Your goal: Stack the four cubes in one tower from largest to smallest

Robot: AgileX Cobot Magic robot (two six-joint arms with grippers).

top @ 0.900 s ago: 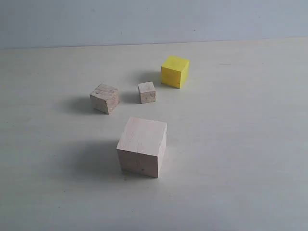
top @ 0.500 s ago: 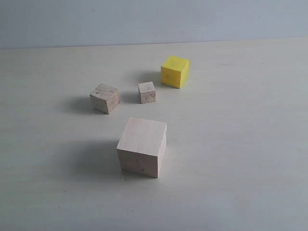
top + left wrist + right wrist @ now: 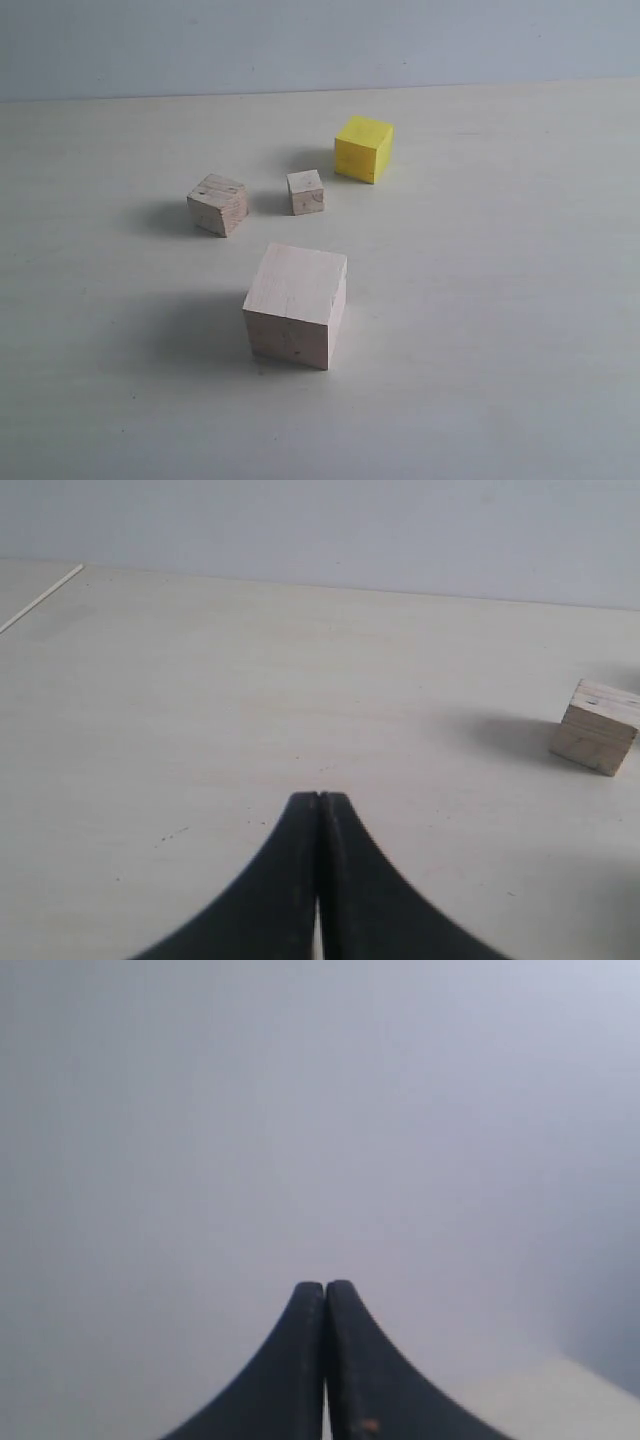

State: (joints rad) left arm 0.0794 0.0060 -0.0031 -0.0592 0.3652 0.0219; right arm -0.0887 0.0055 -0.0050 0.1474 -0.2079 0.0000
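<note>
Pale largest cube (image 3: 296,304) and two small cubes (image 3: 217,204) (image 3: 306,191): raw wood; yellow cube (image 3: 363,148) perhaps painted, matt.

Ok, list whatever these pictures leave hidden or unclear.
Exterior view: neither arm appears; the rear and bottom faces of the pale cube and yellow cube are hidden by the cubes themselves.
Left wrist view: beyond the shut left gripper, only one wooden cube shows; the rest lie outside the frame.
Right wrist view: the shut right gripper faces blank wall; no cube visible.
</note>
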